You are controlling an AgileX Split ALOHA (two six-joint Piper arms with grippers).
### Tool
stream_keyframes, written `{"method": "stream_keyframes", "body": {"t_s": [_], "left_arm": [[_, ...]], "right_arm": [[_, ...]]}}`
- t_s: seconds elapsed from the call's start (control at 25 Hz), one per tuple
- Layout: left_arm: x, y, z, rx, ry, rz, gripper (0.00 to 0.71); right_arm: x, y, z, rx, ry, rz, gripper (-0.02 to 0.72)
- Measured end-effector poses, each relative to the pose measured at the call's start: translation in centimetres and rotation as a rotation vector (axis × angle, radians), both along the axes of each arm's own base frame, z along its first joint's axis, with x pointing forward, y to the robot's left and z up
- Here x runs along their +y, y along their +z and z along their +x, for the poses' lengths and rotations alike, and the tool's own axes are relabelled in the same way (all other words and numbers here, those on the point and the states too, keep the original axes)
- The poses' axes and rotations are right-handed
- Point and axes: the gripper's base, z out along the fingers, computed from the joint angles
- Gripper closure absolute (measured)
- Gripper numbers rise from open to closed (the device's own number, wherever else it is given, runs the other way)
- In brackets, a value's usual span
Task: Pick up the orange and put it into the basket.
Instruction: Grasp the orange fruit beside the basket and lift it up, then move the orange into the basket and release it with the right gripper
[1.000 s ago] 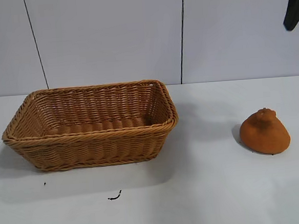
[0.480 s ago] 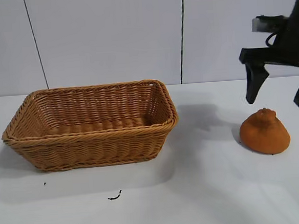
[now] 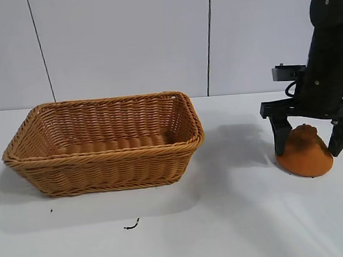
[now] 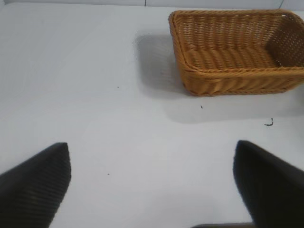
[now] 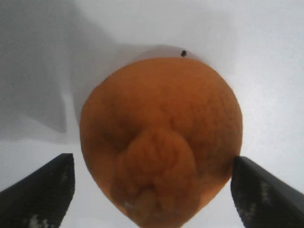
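White tabletop before a pale panelled wall. Right gripper [image 3: 311,139] straddles the orange [image 3: 304,153], jaws spread wide, one finger at 9 o'clock and one at 3 o'clock of the fruit, neither pressing it. Orange rests on the table, well apart from the basket [image 3: 106,158], at its 3 o'clock. Likely light and firm with a matte, grippy skin; the cone tapers, so gripping low at the widest girth seems safest. Left gripper [image 4: 152,187] idles open, distant. Count: one orange, one basket.

The white table [image 3: 236,218] carries the basket [image 3: 106,168] and the orange [image 3: 306,154], well apart.
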Motion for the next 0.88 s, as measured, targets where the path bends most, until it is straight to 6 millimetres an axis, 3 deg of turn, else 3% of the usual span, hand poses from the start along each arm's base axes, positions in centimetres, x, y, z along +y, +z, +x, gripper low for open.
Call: {"method": "stream_keyframes", "body": {"t_s": [0.08,0.12,0.32,0.64,0.88], "left_arm": [[0.0,0.0,0.0,0.000,0.000,0.000,0.044],[0.0,0.0,0.0,0.000,0.000,0.000,0.044],[0.0,0.0,0.0,0.000,0.000,0.000,0.044],[0.0,0.0,0.0,0.000,0.000,0.000,0.044],[0.0,0.0,0.0,0.000,0.000,0.000,0.044]], "right_arm": [[0.0,0.4,-0.1,0.003,0.002,-0.003,0.615],[-0.1,0.8,-0.1,-0.003,0.003,-0.005,0.641],[-0.1,4.2,0.0,-0.059,0.007,-0.009,0.639],[0.1,14.5,2.2,-0.204,0.018,0.007,0.639],[0.7,18.0,3.0,-0.300,0.013,0.058,0.639]]}}
